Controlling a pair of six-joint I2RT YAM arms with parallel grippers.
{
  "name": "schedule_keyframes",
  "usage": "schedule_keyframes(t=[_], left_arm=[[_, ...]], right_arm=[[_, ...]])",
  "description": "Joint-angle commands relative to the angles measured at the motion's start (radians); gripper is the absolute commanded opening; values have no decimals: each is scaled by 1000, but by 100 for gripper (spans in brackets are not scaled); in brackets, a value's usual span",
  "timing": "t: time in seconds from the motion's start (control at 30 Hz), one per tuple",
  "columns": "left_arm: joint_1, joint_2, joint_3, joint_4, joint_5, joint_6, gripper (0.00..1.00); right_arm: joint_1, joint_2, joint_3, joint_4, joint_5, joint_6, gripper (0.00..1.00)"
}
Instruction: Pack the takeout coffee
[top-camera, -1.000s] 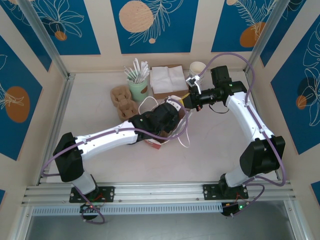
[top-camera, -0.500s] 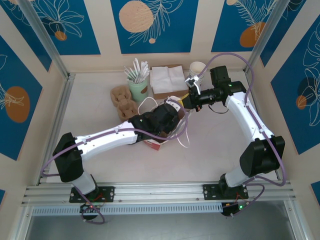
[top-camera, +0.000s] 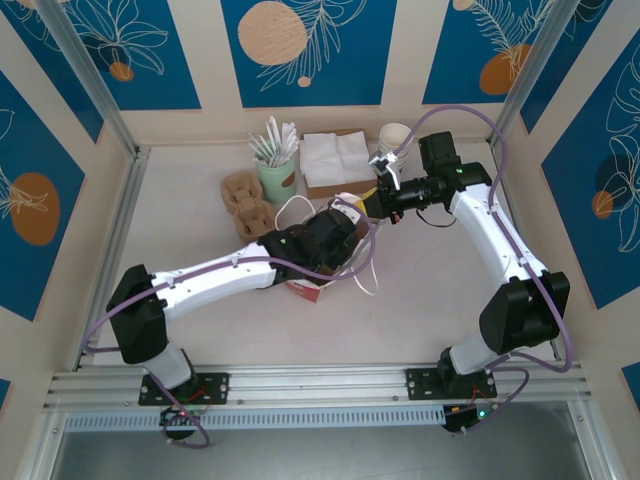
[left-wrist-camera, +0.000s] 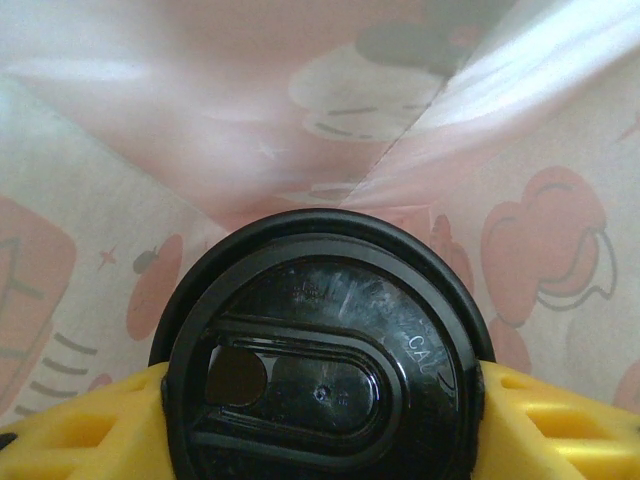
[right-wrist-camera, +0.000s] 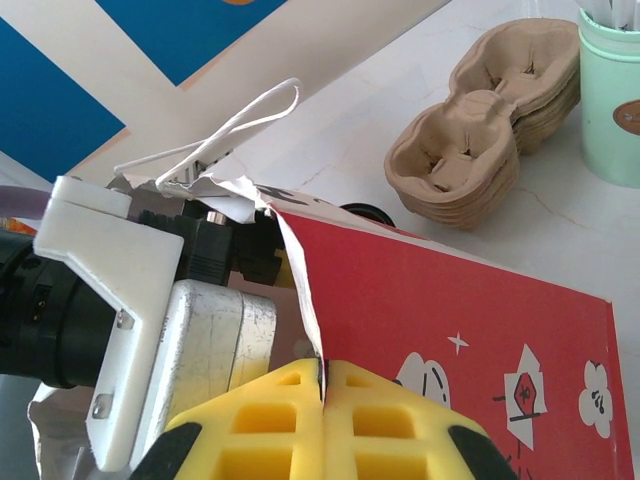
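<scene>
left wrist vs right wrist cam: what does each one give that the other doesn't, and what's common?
Left wrist: the coffee cup, its black lid facing the camera, sits between the left gripper's yellow fingers. The bag's pale printed inside is around it.
Right wrist: the right gripper is pinched shut on the bag's top edge. Also here are the white string handle, the stacked cardboard cup carriers, a mint-green cup, and the left arm's wrist behind that edge.
Both: the bag, seen from inside in one and from its red outside in the other.

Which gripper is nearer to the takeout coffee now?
Left. The left gripper grips the takeout coffee inside the red bag; the right gripper pinches the bag's rim.
</scene>
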Motion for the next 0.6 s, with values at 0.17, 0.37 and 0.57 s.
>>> schedule_keyframes(t=[0.17,0.37,0.57], left_arm=[[18,77,16,-81,33,-35,62],[47,96,42,-104,63,-62,63],[68,117,70,-131,87,-84,63]], right_arm=[[22,-47,-8,27,-96,25,3],[14,-58,-21,74,-80,70,20],[-24,-86,-42,150,-68,132,38]])
